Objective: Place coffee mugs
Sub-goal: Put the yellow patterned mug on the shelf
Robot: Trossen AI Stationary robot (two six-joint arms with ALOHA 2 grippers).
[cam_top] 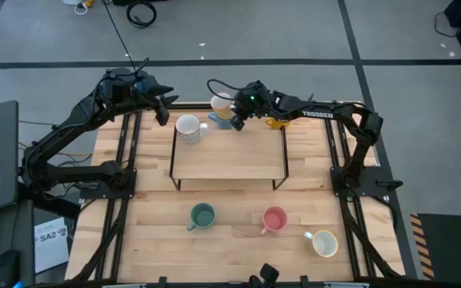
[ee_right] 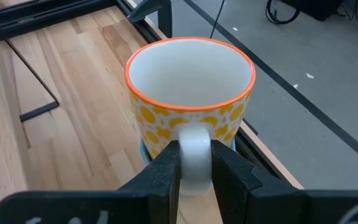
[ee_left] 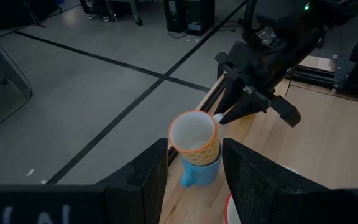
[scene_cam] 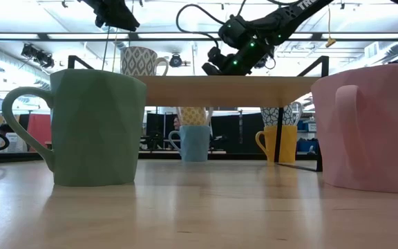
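Nearest the low camera, the green mug (cam_top: 202, 214), pink mug (cam_top: 274, 218) and a cream mug (cam_top: 325, 242) waited on the table (cam_top: 230, 248). A patterned mug (cam_top: 187, 127) stood on the shelf (cam_top: 229, 158). Behind it, the right gripper (ee_right: 195, 163) pinched the handle of the spotted mug (ee_right: 190, 90), stacked on the blue mug (ee_left: 201, 170), probably to lift it. The left gripper (ee_left: 194, 171) hovered open nearby. The blue mug was largely hidden.

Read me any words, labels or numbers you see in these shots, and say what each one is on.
"TROSSEN": white letters on the right arm, readable in the high view.
"SA3", roughly: on a white sheet beside the table's left edge; its smaller print is too small to read.
In the low view, partial white letters on the same arm are cut off.
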